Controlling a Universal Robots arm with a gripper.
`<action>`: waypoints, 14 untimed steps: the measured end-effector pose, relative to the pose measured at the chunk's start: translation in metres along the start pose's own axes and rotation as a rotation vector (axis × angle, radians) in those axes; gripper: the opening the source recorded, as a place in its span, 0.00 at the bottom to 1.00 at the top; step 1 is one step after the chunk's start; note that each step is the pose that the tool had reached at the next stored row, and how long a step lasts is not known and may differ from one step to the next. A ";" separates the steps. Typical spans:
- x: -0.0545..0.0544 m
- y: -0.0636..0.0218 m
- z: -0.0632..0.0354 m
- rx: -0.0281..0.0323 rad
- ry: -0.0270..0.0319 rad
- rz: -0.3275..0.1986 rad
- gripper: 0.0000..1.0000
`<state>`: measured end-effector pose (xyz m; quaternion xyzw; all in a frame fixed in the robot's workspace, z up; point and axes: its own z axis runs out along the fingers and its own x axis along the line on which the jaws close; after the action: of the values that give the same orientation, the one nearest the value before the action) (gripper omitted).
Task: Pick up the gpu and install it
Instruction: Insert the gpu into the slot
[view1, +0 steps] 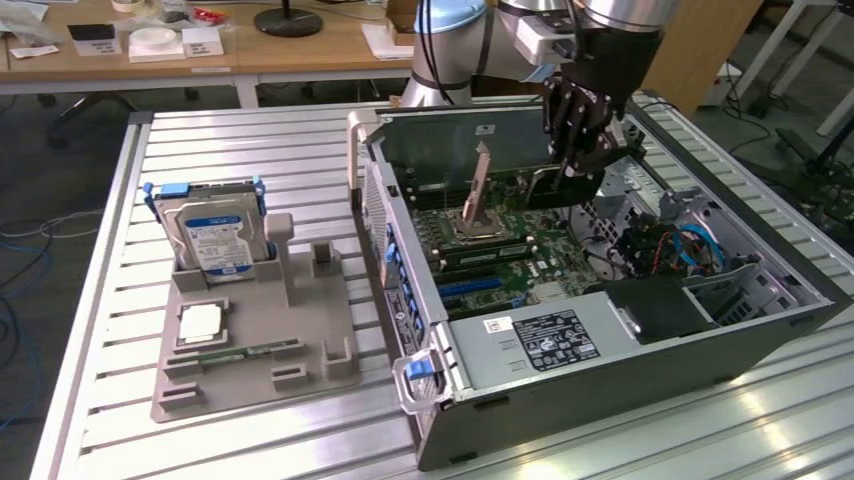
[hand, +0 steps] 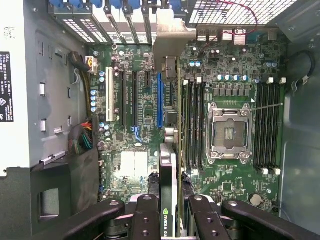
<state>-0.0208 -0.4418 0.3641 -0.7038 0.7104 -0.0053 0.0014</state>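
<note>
— Spotting the pincer (view1: 579, 160)?
— Over the open computer case (view1: 747, 330), pointing down. Clamped on the gpu (view1: 607, 168), partly closed, gripping the card by its two flat faces.
— Placing the gpu how, relative to the fingers (hand: 146, 220)?
— Sandwiched between them, seen edge-on from the wrist view, running away from the pincer toward the case's rear slots. Ending there in the silver bracket (hand: 170, 40), well clear of the grip.
— Touching the motherboard (hand: 130, 165)?
— Held above it, judging by the exterior view; not seated in any slot. Lined up lengthwise just beside the blue slot (hand: 160, 100), between that and the nearer bank of memory slots (hand: 192, 125).
— Anything else worth noting?
— On the desk (view1: 267, 140), toward the exterior view's left: a hard drive (view1: 214, 235) standing upright in a grey holder (view1: 300, 330), well apart from the case.
</note>
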 end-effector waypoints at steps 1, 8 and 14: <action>0.000 0.0000 0.0000 0.0001 0.0000 0.000 0.27; 0.000 0.0000 0.0009 0.0000 0.0000 0.000 0.27; 0.000 0.0001 0.0027 0.0001 -0.0002 0.000 0.27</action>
<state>-0.0208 -0.4419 0.3613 -0.7038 0.7104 -0.0053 0.0015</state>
